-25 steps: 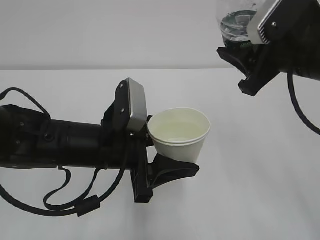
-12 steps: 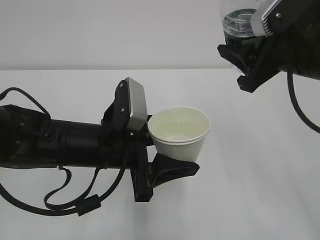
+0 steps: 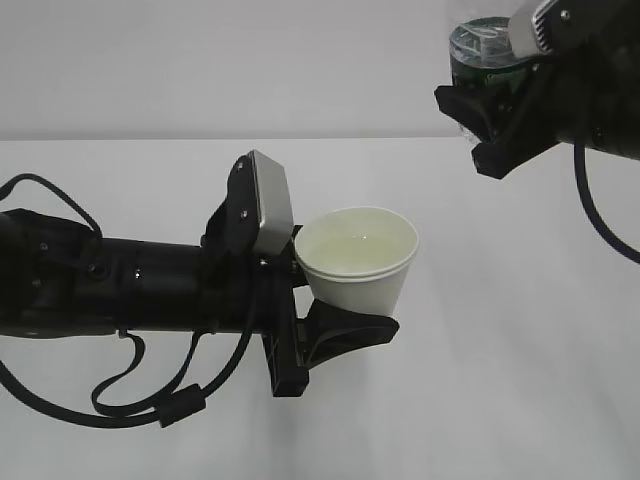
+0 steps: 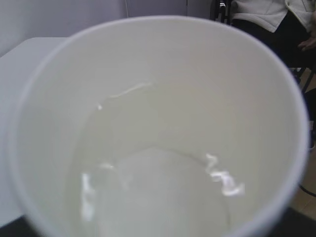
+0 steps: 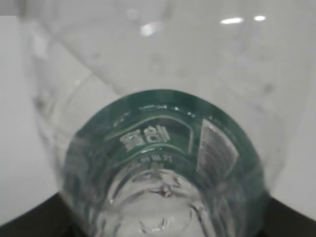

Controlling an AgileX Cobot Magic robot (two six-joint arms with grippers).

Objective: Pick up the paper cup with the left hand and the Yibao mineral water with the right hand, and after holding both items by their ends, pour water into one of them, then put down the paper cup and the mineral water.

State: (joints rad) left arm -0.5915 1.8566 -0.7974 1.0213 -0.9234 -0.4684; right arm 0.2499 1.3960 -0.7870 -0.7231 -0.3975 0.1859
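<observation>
Since a second ago I see my right tool (image 3: 490, 125) has turned the Yibao mineral water (image 3: 482, 52) a little in place, and the cup has hardly moved. My left tool (image 3: 335, 305) pinches the paper cup (image 3: 357, 262) upright above the white table (image 3: 520, 350), water inside. The right tool clamps the bottle at its green label band, well apart from the cup.

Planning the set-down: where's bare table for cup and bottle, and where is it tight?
Bare white table lies right of the paper cup, below the right hand holding the Yibao mineral water. Another free strip runs behind the left hand, up to the wall. The lower left is crowded with the left arm and its cables.
</observation>
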